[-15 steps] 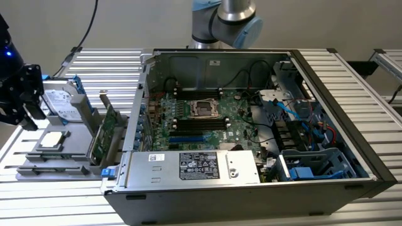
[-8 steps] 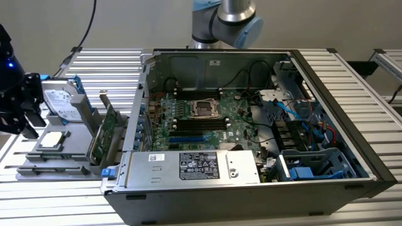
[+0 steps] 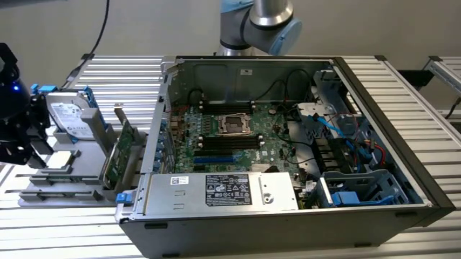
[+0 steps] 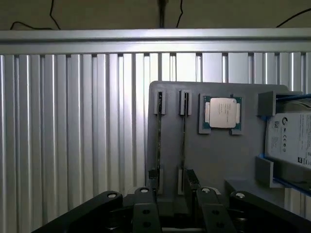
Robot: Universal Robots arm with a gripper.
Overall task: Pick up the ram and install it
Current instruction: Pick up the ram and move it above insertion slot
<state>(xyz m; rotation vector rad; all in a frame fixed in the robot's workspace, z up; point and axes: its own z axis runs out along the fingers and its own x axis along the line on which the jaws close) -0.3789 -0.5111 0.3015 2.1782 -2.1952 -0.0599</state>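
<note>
Two ram sticks stand on edge in slots of a grey holder tray (image 4: pixel 214 155); from above they look like thin dark lines, one ram stick (image 4: pixel 159 138) beside the other ram stick (image 4: pixel 183 138). My gripper (image 4: pixel 175 211) hangs above the near end of these sticks, open, with nothing between its black fingers (image 4: pixel 146 213). In the exterior view the gripper (image 3: pixel 16 141) is a black mass at the far left, over the tray (image 3: pixel 54 191). The motherboard's black memory slots (image 3: pixel 229 142) lie inside the open computer case (image 3: pixel 288 216).
On the tray also sit a CPU (image 4: pixel 222 112), a hard drive (image 4: pixel 291 141) in blue clips and an upright green expansion card (image 3: pixel 119 154). The tray and case rest on a ribbed aluminium table (image 4: pixel 73 126). Cables and drive cages fill the case on the exterior view's right.
</note>
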